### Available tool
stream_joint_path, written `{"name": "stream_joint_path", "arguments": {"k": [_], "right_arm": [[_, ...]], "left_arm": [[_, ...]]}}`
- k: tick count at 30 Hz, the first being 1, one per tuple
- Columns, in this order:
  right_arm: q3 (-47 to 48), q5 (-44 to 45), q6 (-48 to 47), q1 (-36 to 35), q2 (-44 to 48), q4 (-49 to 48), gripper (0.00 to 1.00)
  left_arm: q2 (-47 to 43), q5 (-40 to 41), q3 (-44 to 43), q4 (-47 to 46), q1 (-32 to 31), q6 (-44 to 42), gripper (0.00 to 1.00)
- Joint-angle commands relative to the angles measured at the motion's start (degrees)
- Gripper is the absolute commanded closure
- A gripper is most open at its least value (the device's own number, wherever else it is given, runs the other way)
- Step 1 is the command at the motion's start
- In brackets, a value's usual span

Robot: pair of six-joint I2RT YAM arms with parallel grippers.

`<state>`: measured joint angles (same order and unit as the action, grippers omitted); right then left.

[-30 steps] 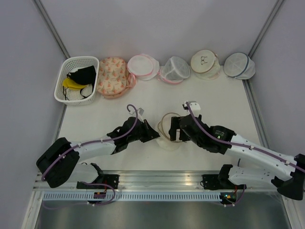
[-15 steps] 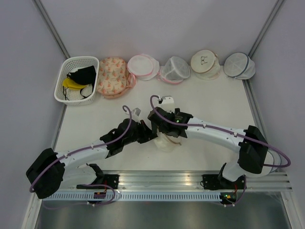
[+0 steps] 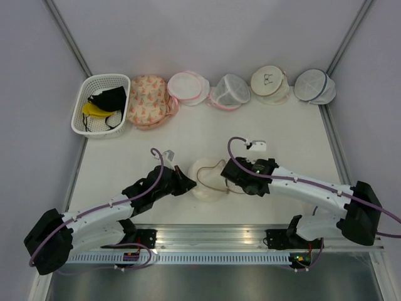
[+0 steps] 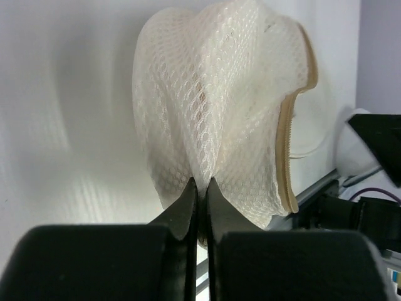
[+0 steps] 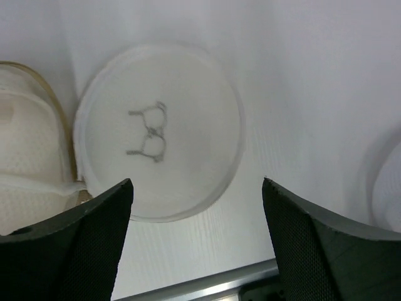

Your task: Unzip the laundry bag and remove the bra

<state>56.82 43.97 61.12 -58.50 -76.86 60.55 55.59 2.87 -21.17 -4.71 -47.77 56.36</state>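
The left pincer is pressed tight together, pinching a fold of the laundry bag in its cream mesh, so the pouch stands up on edge with its tan zip trim gaping. The right pincer is spread wide and grips nothing. It hangs over the bag's round flat face, which lies on the tabletop with the little black glasses mark showing between the fingers. Whether it touches the face I cannot tell.

The bag sits near the front middle of the tabletop, between the two arms. Just inside the tan rim is a white padded shape; I cannot say for sure that it is the bra.

I count six pouches. One is this bag, and five stand along the back:
- one floral pouch
- two pink-trimmed pouches
- one tan-trimmed pouch
- one blue-trimmed pouch

There is one white basket, holding one black bra and one yellow bra.
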Motion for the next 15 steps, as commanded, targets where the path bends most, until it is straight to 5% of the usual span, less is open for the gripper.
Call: {"name": "stream_joint_path", "arguments": {"k": [1,8,15], "right_arm": [[-1.96,-2.02,-4.12,-0.21,6.45,-6.01,0.14],[-9.7,-20.75,-14.54,-0.12,15.34,-32.85,0.38],[-12.78,-28.14,-15.68,-0.04,5.68,-43.57,0.39]], "left_arm": [[0.65,1.52,2.96,-1.96,-0.31,-0.81,0.98],[3.64,0.38,7.28,-9.78,-0.31,0.6,0.98],[3.38,0.46,7.63,-9.88,-0.31,0.6,0.98]]}}
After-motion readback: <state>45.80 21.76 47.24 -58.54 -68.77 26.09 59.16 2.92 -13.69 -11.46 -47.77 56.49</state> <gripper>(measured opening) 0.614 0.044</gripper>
